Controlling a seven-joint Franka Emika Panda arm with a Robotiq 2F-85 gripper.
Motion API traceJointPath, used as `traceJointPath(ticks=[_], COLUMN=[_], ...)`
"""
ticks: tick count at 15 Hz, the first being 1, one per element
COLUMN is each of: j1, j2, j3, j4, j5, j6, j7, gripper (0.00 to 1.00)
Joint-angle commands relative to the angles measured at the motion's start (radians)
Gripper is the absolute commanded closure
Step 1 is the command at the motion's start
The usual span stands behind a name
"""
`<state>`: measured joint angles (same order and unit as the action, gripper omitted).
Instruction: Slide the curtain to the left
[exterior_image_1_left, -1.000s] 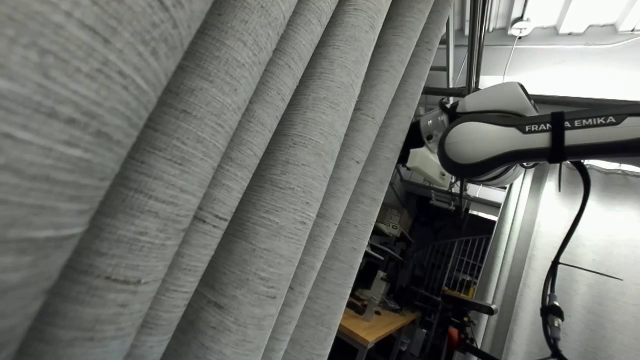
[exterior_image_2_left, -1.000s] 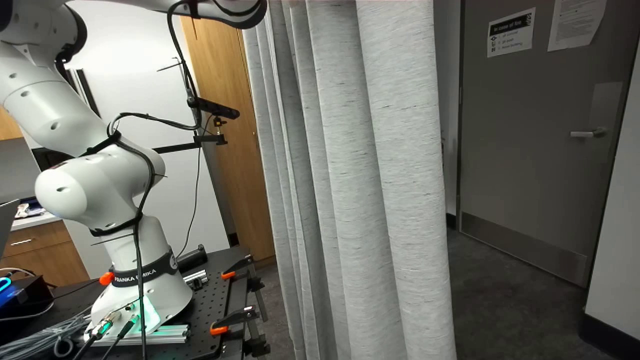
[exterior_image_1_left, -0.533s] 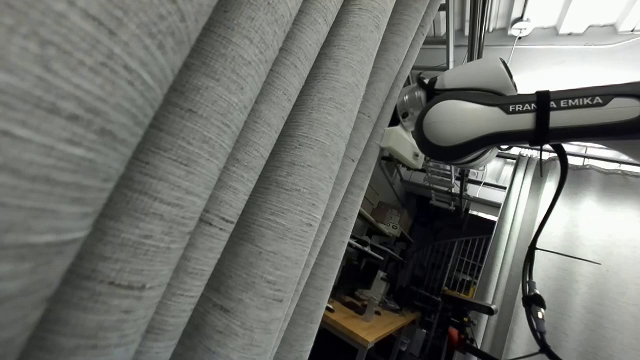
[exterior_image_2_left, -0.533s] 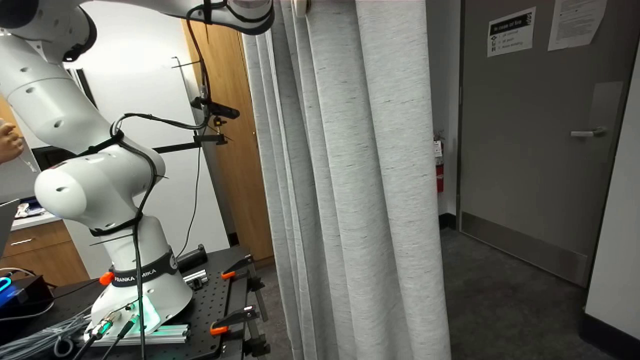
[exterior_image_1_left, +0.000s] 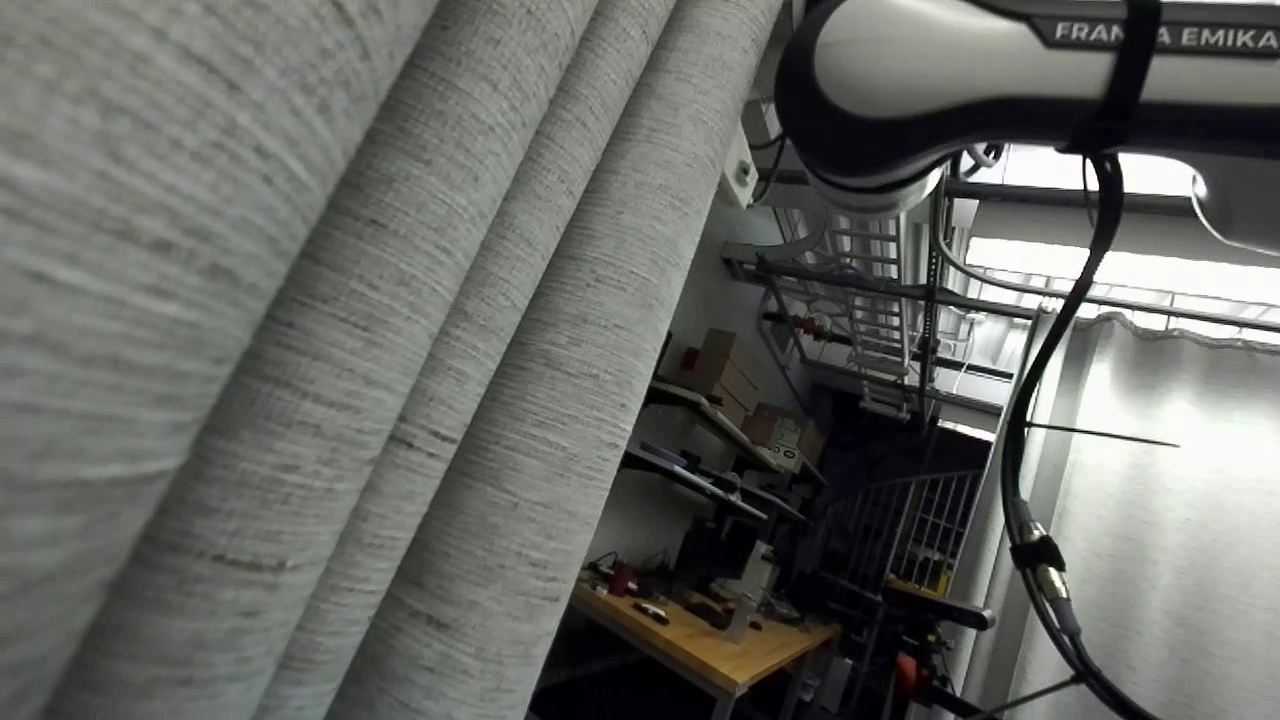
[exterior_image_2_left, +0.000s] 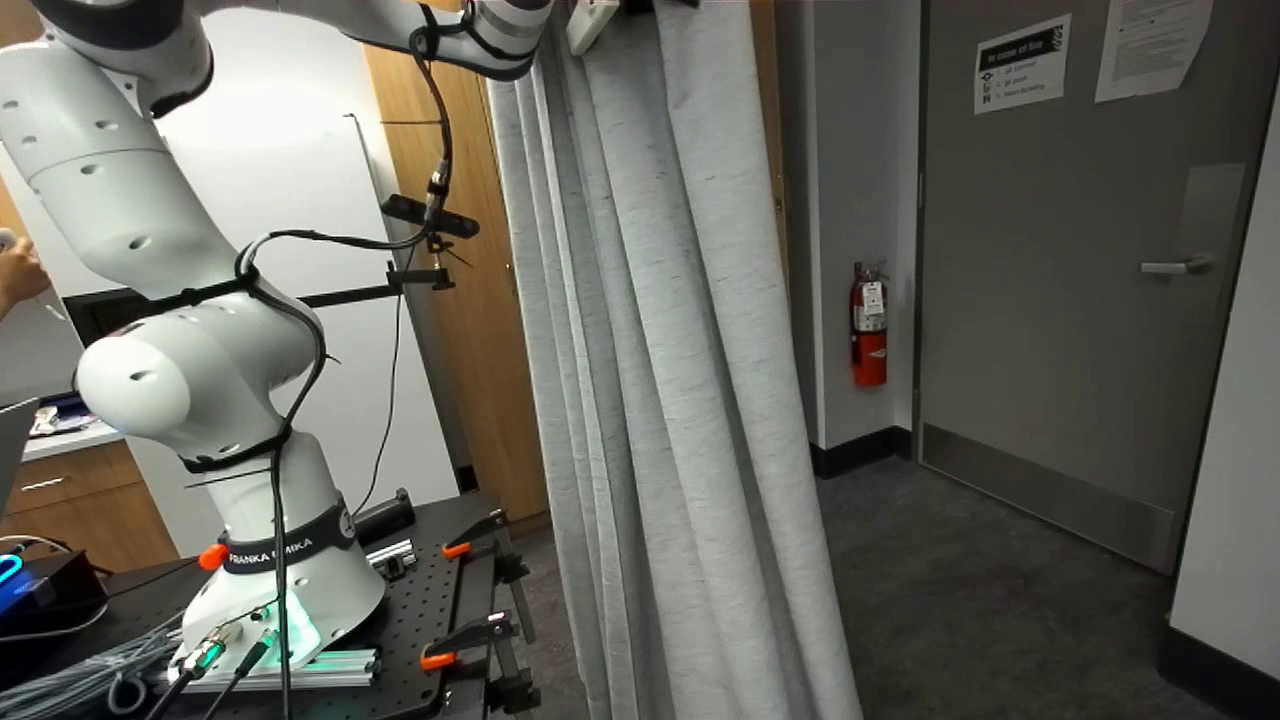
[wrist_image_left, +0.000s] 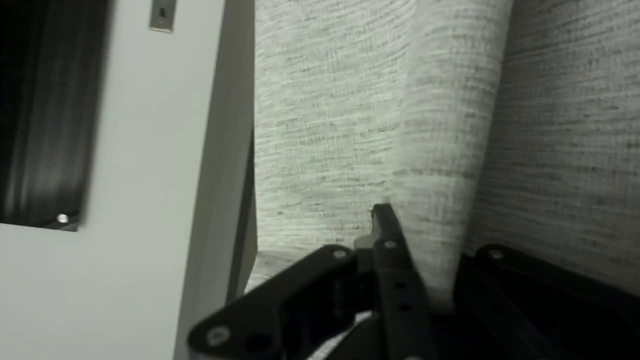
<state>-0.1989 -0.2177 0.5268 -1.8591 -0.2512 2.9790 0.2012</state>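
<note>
The curtain, a tall light-grey woven drape with long folds, fills the left half of an exterior view (exterior_image_1_left: 560, 350) and hangs mid-picture in an exterior view (exterior_image_2_left: 640, 350). Its upper free edge is drawn in, so it slants down to the right. In the wrist view my gripper (wrist_image_left: 425, 260) has a bunched fold of the curtain (wrist_image_left: 325, 125) running down between its dark fingers (wrist_image_left: 395, 265). It is shut on that fabric; cloth covers much of the far finger. The fingertips do not show in either exterior view: cloth or the picture's top edge hides them.
A fire extinguisher (exterior_image_2_left: 869, 335) and a grey door (exterior_image_2_left: 1060, 330) stand beyond the curtain. Near the arm are a wooden cabinet (exterior_image_2_left: 480, 300) and a stand-mounted camera (exterior_image_2_left: 430, 215). A person's hand (exterior_image_2_left: 20, 270) shows at the edge. A wooden desk (exterior_image_1_left: 720, 650) lies behind.
The gripper has shut on the curtain. Its free edge has moved left in both exterior views, uncovering the extinguisher, wall and more desk. The arm has shifted, and the upper fabric now bunches.
</note>
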Motion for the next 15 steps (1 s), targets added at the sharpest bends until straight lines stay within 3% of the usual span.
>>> traceJointPath(ticks=[1, 9, 15], j1=[0.068, 0.142, 0.251], j2=[0.122, 0.312, 0.461], j3=[0.114, 0.336, 0.396], j4=[0.121, 0.244, 0.332], j5=[-0.022, -0.113, -0.196], j6=[-0.021, 0.013, 0.046], j7=[-0.016, 0.003, -0.002], gripper=[1.0, 1.0, 1.0])
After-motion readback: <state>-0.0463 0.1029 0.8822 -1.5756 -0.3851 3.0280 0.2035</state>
